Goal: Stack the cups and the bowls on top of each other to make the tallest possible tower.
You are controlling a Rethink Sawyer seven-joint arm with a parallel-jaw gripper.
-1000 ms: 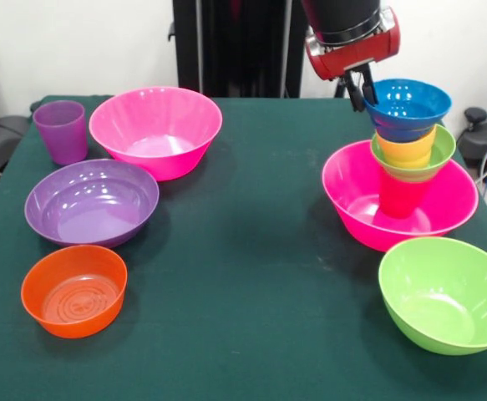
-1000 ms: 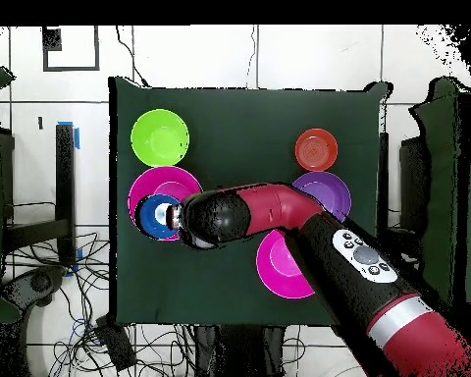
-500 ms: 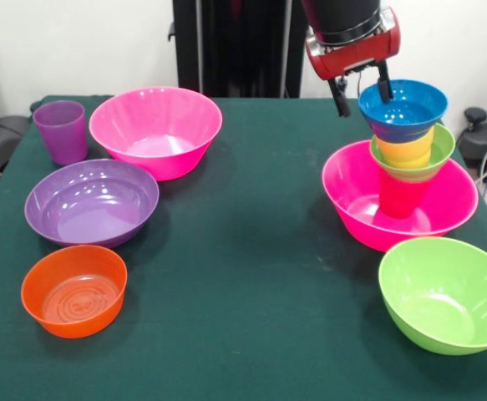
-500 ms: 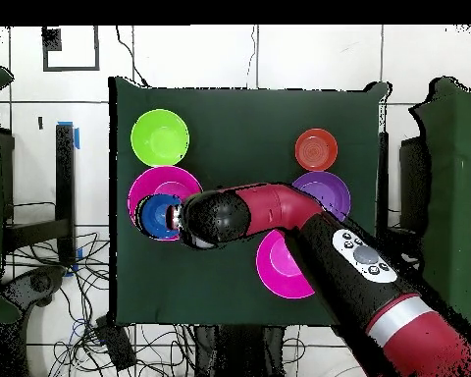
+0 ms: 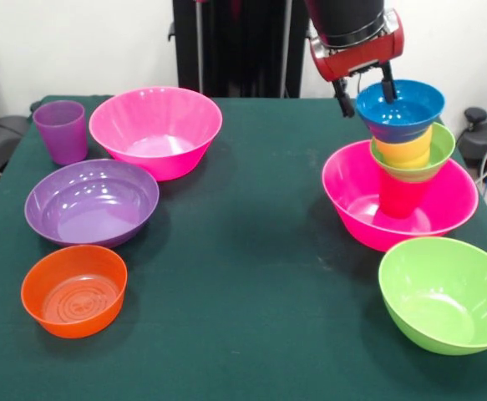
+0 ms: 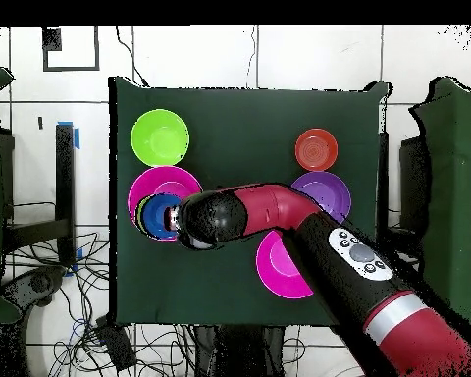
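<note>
My pincer (image 5: 365, 90) is spread open, straddling the left rim of the blue bowl (image 5: 399, 107), not gripping it. That bowl tops the yellow cup (image 5: 403, 152), green bowl (image 5: 433, 150) and red cup (image 5: 400, 194) in the pink bowl (image 5: 443, 219). I'd lift straight up, slowly, so a finger doesn't clip the rim and tip it

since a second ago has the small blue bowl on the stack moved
Yes. The small blue bowl has shifted slightly left against the fixed green bowl beneath it, with the open pincer at its rim.
</note>
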